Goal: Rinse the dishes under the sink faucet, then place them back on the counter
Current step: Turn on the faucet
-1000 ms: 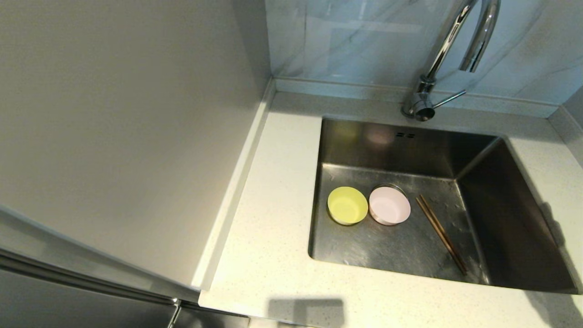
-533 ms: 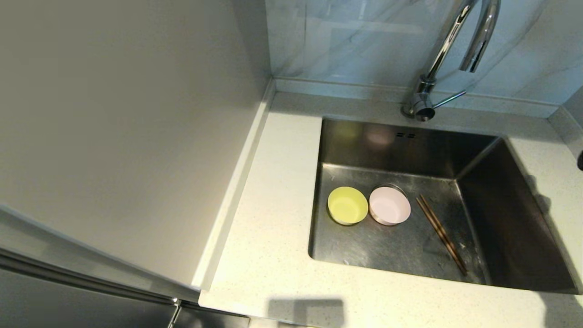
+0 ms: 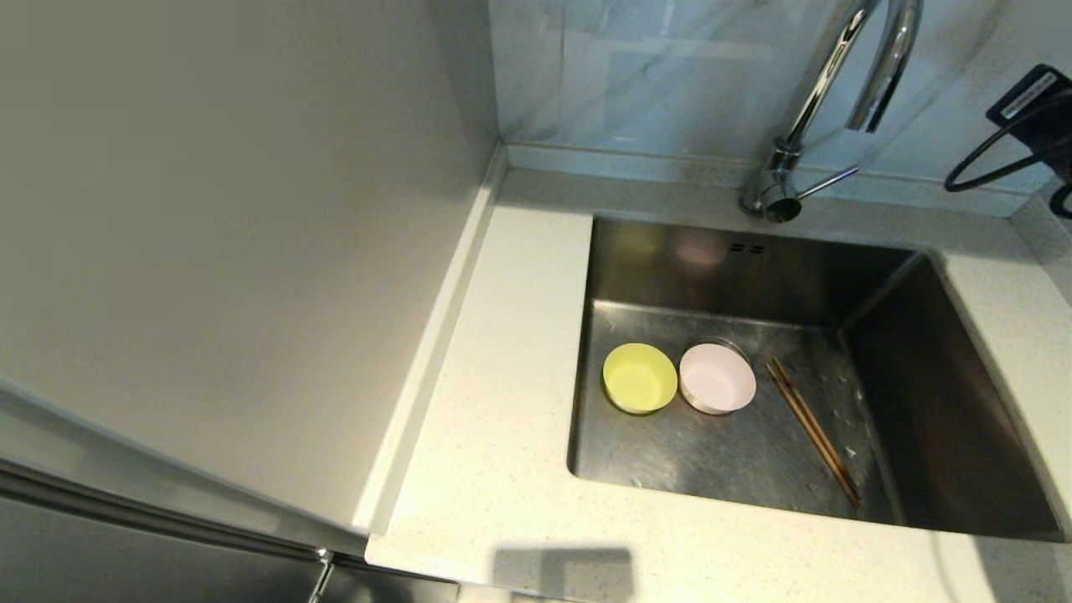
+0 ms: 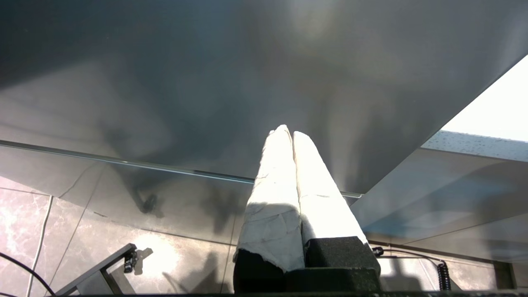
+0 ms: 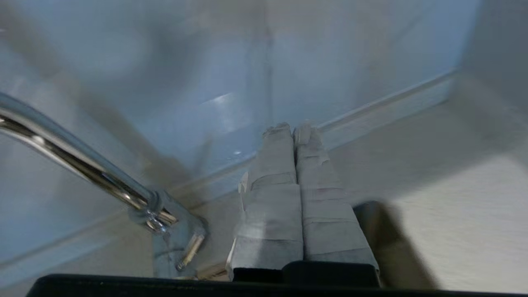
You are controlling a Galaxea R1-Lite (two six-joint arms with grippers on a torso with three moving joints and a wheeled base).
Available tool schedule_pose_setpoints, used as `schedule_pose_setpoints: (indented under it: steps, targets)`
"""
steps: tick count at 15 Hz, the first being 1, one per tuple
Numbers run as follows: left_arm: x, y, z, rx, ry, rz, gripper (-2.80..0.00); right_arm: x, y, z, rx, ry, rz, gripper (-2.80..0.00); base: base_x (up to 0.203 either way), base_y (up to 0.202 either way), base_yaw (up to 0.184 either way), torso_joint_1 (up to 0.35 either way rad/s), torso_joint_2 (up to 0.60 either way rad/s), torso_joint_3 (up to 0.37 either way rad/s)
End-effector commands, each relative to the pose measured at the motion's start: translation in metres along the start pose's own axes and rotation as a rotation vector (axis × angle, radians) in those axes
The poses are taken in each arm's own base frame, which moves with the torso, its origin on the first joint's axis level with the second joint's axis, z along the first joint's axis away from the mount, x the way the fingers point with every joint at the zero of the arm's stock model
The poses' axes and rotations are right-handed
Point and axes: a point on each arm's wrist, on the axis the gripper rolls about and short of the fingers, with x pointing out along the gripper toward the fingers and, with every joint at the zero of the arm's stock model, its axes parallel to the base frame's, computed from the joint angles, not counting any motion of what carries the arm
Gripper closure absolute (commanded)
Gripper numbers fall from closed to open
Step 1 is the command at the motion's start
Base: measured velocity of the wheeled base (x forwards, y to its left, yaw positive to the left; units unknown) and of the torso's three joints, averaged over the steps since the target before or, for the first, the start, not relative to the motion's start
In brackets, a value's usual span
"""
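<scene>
A yellow-green bowl (image 3: 639, 378) and a pale pink bowl (image 3: 717, 378) sit side by side on the floor of the steel sink (image 3: 946, 394). The brown chopsticks (image 3: 812, 429) lie to their right, also in the basin. The chrome faucet (image 3: 825, 75) rises behind the sink, its lever (image 3: 825, 182) pointing right. The right arm (image 3: 1034, 109) shows at the far right edge, high beside the faucet; its gripper (image 5: 293, 128) is shut and empty, with the faucet (image 5: 82, 165) close by. My left gripper (image 4: 287, 131) is shut on nothing, parked below the counter, out of the head view.
The speckled off-white counter (image 3: 502, 402) surrounds the sink on the left, front and right. A plain grey-beige wall panel (image 3: 209, 234) stands at the left. Marbled backsplash tiles (image 3: 636, 75) rise behind the faucet. A black cable loops off the right arm.
The right arm has moved into view at the upper right edge beside the faucet. The bowls and chopsticks have not moved.
</scene>
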Motion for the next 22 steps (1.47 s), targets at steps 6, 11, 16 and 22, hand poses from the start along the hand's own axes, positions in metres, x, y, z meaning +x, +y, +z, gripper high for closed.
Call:
schedule_pose_setpoints:
  steps: [6, 11, 16, 22]
  targets:
    - [0.000, 0.000, 0.000, 0.000, -0.004, 0.001, 0.00, 0.034, 0.003, -0.033, 0.025, 0.034, 0.077, 0.00, 0.000, 0.000, 0.000, 0.000, 0.00, 0.000]
    - [0.000, 0.000, 0.000, 0.000, -0.004, 0.001, 0.00, 0.039, 0.017, -0.047, 0.062, 0.057, 0.110, 0.00, 0.000, 0.000, 0.000, 0.000, 0.00, 0.000]
    - [0.000, 0.000, 0.000, 0.000, -0.004, 0.001, 0.00, 0.042, 0.026, -0.068, 0.097, 0.101, 0.128, 0.00, 0.000, 0.000, 0.000, 0.000, 0.00, 0.000]
    - [0.000, 0.000, 0.000, 0.000, -0.004, 0.001, 0.00, 0.043, 0.041, -0.082, 0.105, 0.130, 0.165, 0.00, 0.000, 0.000, 0.000, 0.000, 0.00, 0.000]
